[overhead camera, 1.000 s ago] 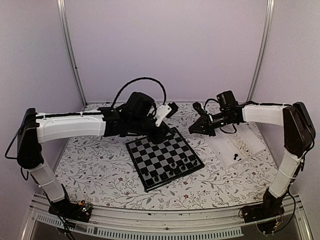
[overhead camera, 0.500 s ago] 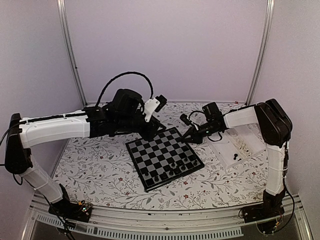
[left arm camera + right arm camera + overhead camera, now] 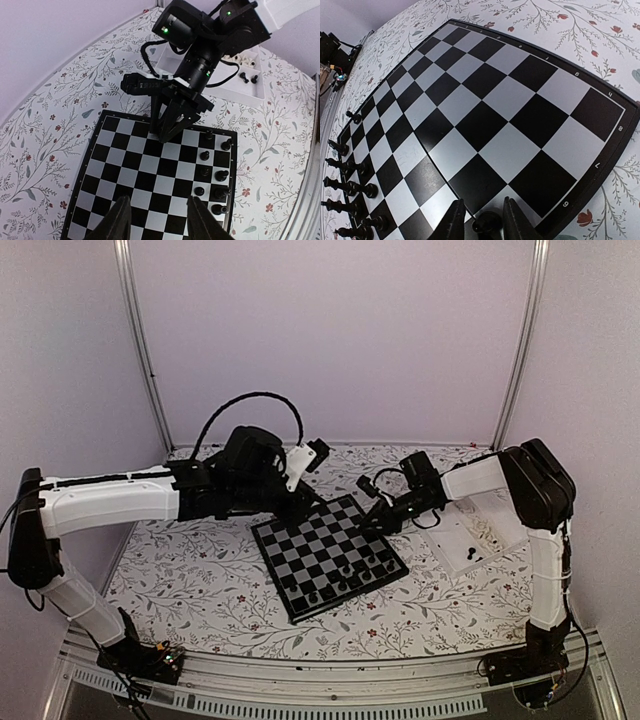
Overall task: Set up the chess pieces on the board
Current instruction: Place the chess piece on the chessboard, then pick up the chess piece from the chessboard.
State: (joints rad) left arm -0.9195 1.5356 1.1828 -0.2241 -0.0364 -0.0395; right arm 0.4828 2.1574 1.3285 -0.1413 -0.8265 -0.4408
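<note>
Now: right jaws opening around black piece (image 3: 487, 222), low over board (image 3: 485, 100), near edge. Left jaws released, empty, hovering close. Risk: off-centre release could topple piece; arms could clash.

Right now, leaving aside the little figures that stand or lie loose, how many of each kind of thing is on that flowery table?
Robot arms: 2 (left arm, right arm)
Chessboard: 1
White tray: 1
Total: 4
</note>
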